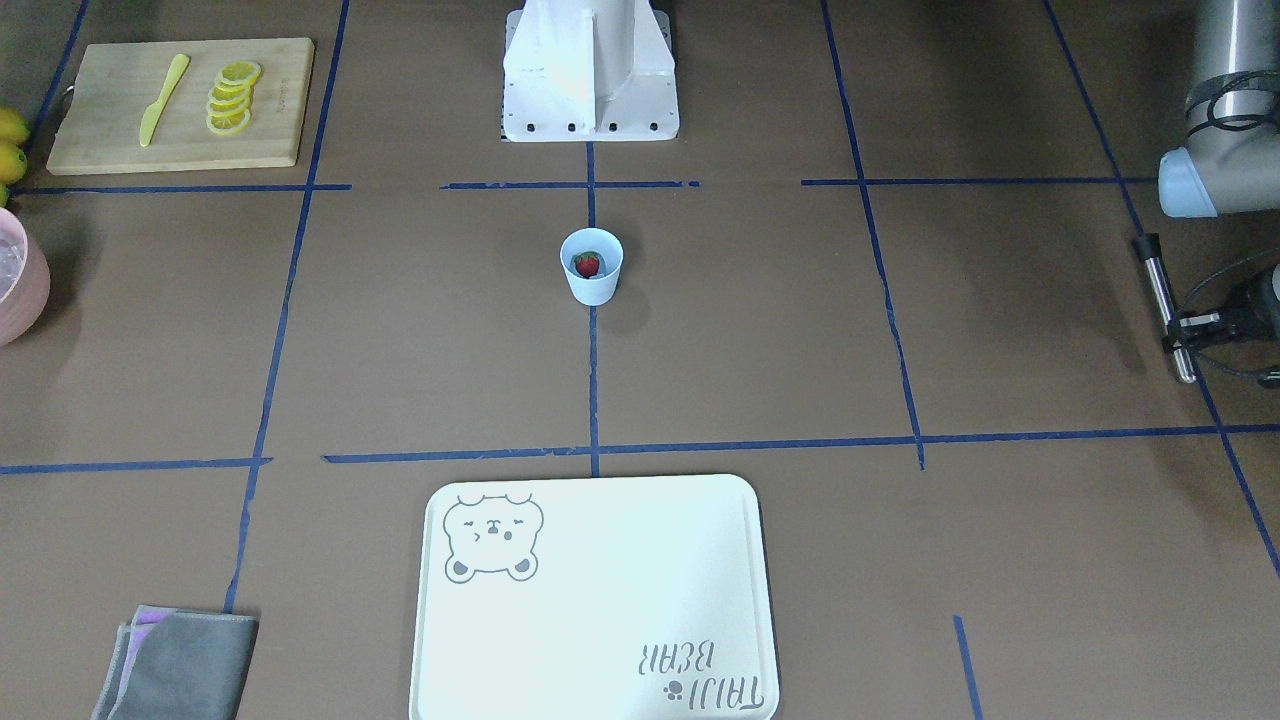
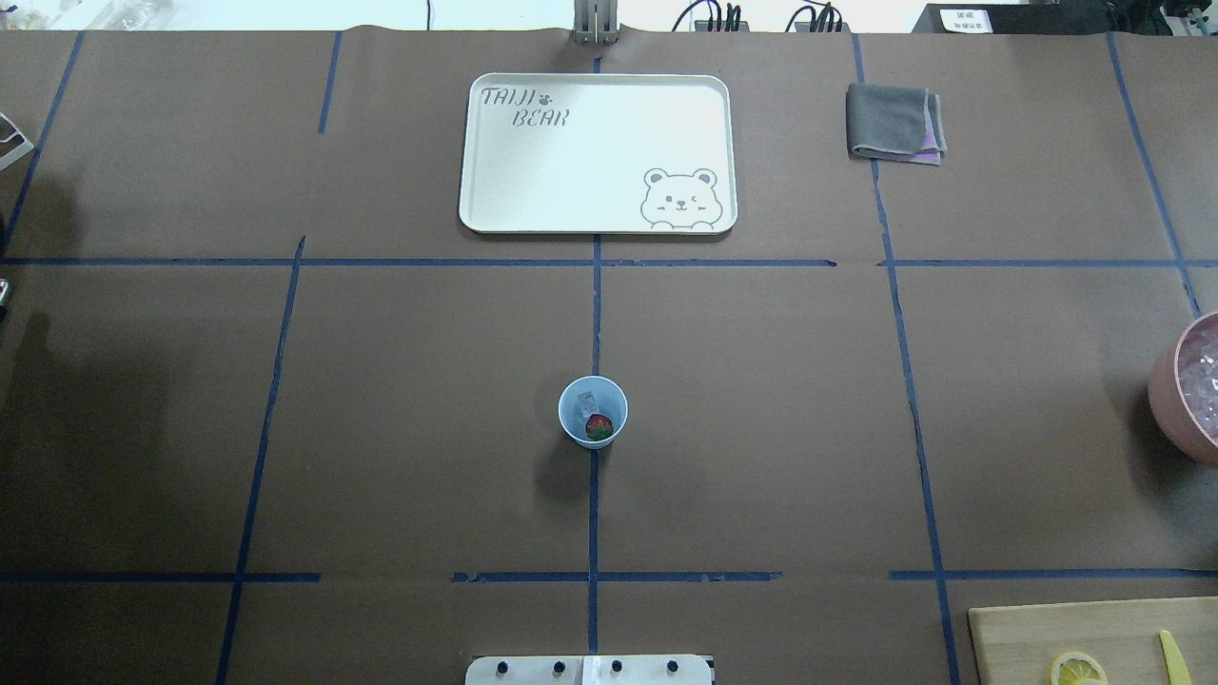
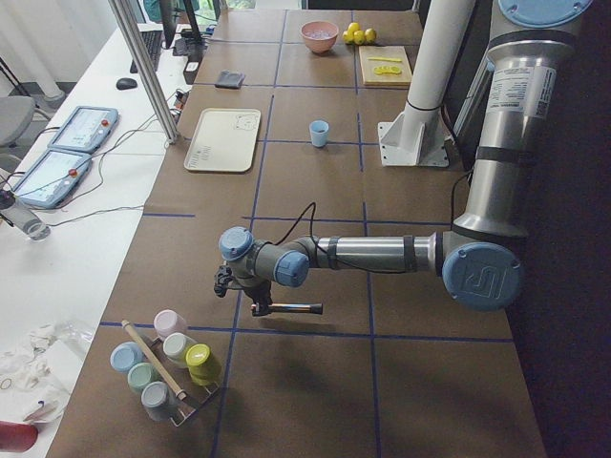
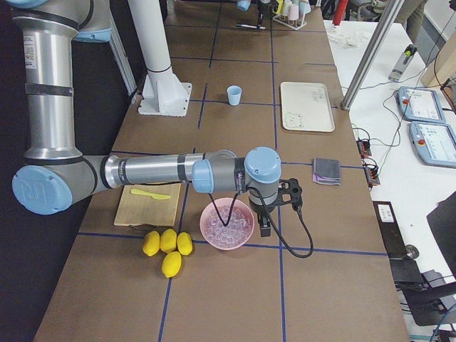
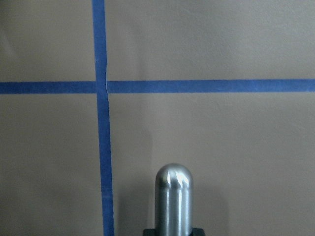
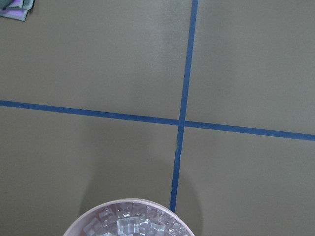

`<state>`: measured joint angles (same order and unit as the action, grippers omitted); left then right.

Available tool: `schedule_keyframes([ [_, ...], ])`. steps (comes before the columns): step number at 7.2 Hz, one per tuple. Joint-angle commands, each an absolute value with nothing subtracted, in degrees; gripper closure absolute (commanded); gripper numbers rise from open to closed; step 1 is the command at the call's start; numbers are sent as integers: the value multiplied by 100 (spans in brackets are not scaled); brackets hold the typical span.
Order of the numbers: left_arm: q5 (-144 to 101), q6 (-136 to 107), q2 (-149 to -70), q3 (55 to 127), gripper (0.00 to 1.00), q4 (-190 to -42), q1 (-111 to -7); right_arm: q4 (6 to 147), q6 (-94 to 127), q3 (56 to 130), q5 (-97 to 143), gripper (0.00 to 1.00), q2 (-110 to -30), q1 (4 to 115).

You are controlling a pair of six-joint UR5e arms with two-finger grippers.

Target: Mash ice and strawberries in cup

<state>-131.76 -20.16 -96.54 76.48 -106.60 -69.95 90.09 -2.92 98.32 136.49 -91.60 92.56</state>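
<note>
The light-blue cup (image 2: 592, 411) stands at the table's middle on a blue tape line, seen also from the front (image 1: 591, 265). Inside lie a red strawberry (image 2: 599, 426) and a pale chunk of ice (image 2: 587, 403). My left gripper (image 1: 1190, 322) hovers far off at the table's left end, shut on a steel masher rod (image 1: 1165, 310) whose rounded tip (image 5: 173, 196) shows at the bottom of the wrist view. My right gripper (image 4: 265, 226) hangs beside a pink bowl (image 4: 246, 231) of ice (image 6: 130, 223). I cannot tell whether it is open or shut.
A white bear tray (image 2: 598, 152) lies at the far side, with a grey cloth (image 2: 894, 122) to its right. A wooden board (image 1: 180, 100) carries lemon slices and a yellow knife. Whole lemons (image 4: 167, 246) lie near the bowl. A rack of cups (image 3: 167, 367) stands near my left gripper.
</note>
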Motion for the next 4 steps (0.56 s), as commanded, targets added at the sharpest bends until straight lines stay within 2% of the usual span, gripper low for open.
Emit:
schedule_keyframes([
  [1, -13175, -2057, -9738, 7357, 100, -10960, -6987, 9009, -290, 9844, 13649, 1, -9158, 9255],
  [3, -13175, -2057, -9738, 7365, 98, -10960, -6996, 9009, -290, 9844, 13649, 1, -9149, 9255],
  [4, -13175, -2048, -9747, 7365, 75, -10960, -6987, 9009, -290, 9852, 13649, 1, -9149, 9264],
])
